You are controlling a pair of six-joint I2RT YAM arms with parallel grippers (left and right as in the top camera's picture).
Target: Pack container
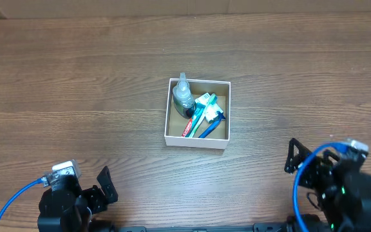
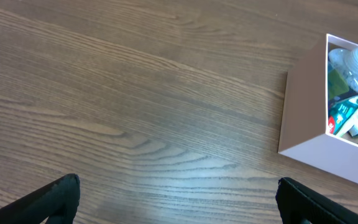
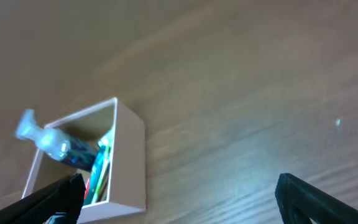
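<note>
The left claw (image 2: 179,208) is spread wide, with nothing held between its fingers, and is positioned above the wooden surface (image 2: 135,93). The container (image 1: 196,140) is located ahead of it and to its right, well apart. The right claw (image 3: 188,202) is likewise spread wide and empty; the container lies ahead of it and to its left. A clear bottle (image 1: 183,95), a toothpaste tube (image 1: 197,116) and a blue-handled item (image 1: 210,127) are seen inside the container.

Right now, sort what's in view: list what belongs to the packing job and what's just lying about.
Job: box; inside it, clear bottle, toothpaste tube, blue-handled item.

Lying about: nothing loose that I can see; the rest is table.
</note>
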